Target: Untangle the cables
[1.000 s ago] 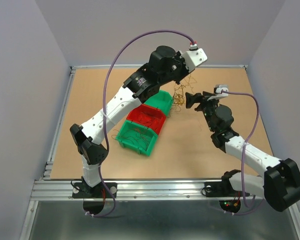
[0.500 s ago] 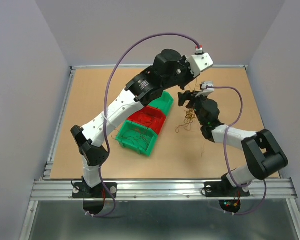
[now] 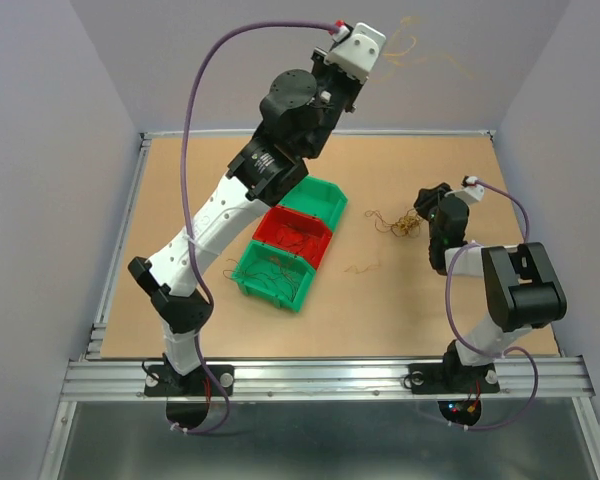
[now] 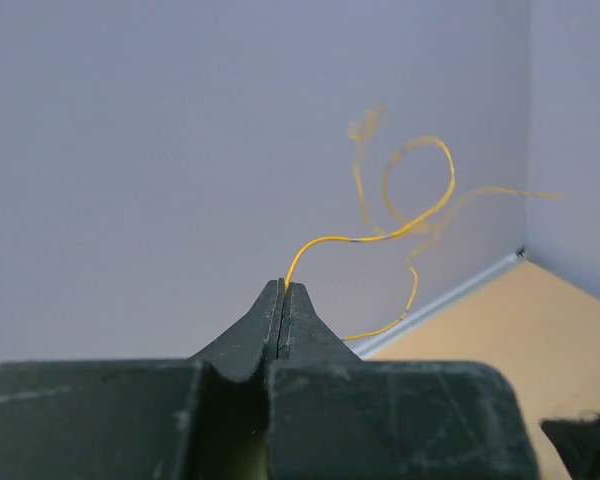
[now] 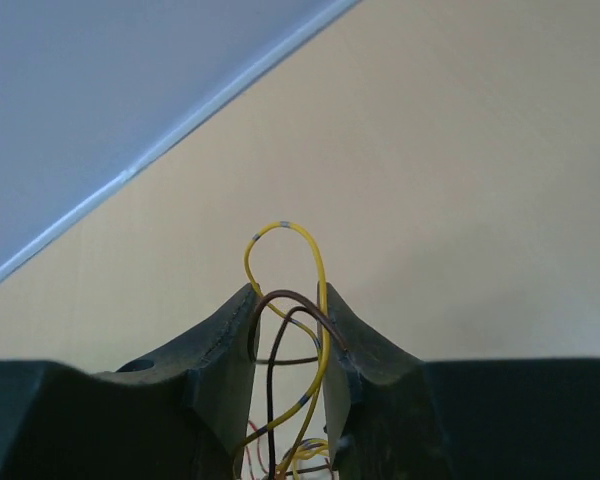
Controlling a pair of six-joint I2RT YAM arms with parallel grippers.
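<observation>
My left gripper (image 4: 283, 292) is raised high in front of the back wall (image 3: 180, 60), its 2 fingers pressed flat together on the end of 1 yellow wire (image 4: 420, 205). That wire rises from my fingertips, curls into an open loop and trails off in the air, clear of the table (image 3: 170, 180).

My right gripper (image 5: 285, 320) is down low near the right side of the table, at the clump of cables (image 3: 400, 222) lying there. Its fingers (image 5: 225, 340) stand a little apart with a narrow gap between them. A yellow loop (image 5: 315, 260) and 2 brown strands (image 5: 280, 296) thread up through the gap and arch over the tips.

1 stray strand (image 3: 360, 268) lies by itself just nearer than the clump. Left of it, 3 bins sit in a diagonal row: a far green bin (image 3: 320, 198), a red bin (image 3: 298, 232) and a near green bin (image 3: 270, 272), each with thin wires inside.
</observation>
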